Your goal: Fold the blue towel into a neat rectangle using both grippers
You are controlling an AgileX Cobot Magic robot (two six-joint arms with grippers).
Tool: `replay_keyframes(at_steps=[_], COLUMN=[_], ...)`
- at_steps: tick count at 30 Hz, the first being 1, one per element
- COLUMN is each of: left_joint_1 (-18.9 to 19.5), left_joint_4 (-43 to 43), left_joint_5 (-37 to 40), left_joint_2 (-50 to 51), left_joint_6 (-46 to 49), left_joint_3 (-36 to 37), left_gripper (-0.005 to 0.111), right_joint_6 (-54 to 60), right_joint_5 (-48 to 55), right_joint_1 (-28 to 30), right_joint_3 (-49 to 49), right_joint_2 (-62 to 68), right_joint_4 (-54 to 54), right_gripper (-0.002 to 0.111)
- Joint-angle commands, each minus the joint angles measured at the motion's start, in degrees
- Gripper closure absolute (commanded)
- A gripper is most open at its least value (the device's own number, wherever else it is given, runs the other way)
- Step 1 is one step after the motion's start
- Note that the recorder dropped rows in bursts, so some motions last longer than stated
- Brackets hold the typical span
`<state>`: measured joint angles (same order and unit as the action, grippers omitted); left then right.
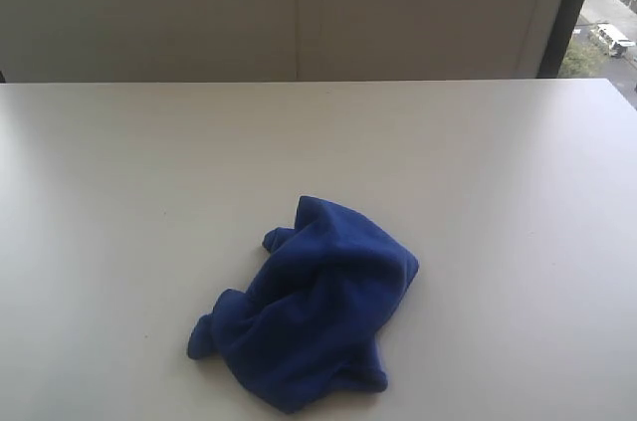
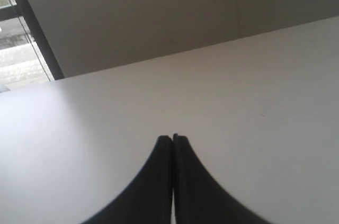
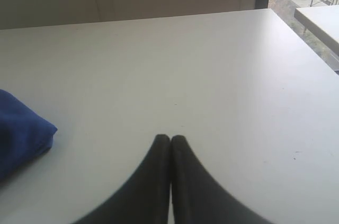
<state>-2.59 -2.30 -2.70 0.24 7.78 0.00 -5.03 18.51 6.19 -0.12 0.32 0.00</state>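
The blue towel lies crumpled in a loose heap on the white table, near its front edge and a little left of centre. Neither arm shows in the exterior view. In the left wrist view my left gripper is shut with nothing between its black fingers, and only bare table lies beyond it. My right gripper is also shut and empty. An edge of the blue towel shows off to one side of it, well apart from the fingertips.
A grey wall rises behind the table's far edge. A dark window frame with a street outside stands at the far right. Another white surface lies beyond the table's right edge.
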Motion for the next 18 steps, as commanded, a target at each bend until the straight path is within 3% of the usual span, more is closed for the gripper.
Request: replay_keyframes(at_steps=[1, 6, 10, 14, 18], left_joint_1=[0.11, 0.11, 0.11, 0.11, 0.11], left_joint_4=[-0.39, -0.39, 0.23, 6.40, 25.24], left_joint_5=[-7.10, -21.40, -30.20, -27.52, -21.22], left_joint_2=[-0.24, -0.24, -0.24, 1.57, 7.67], left_joint_6=[-2.34, -24.58, -33.31, -42.74, -58.27], left_joint_3=[0.00, 0.00, 0.00, -1.84, -8.67], left_gripper=[0.107, 0.107, 0.107, 0.107, 0.107], right_joint_6=[0.26, 0.26, 0.26, 0.26, 0.26], right_joint_5=[-0.50, -0.50, -0.50, -0.50, -0.50], right_joint_1=[0.14, 0.14, 0.14, 0.14, 0.14], right_joint_3=[0.12, 0.12, 0.12, 0.12, 0.12], right_joint_2=[-0.32, -0.32, -0.32, -0.32, -0.32], right_joint_4=[0.00, 0.00, 0.00, 0.00, 0.00], right_gripper=[0.108, 0.108, 0.108, 0.108, 0.108])
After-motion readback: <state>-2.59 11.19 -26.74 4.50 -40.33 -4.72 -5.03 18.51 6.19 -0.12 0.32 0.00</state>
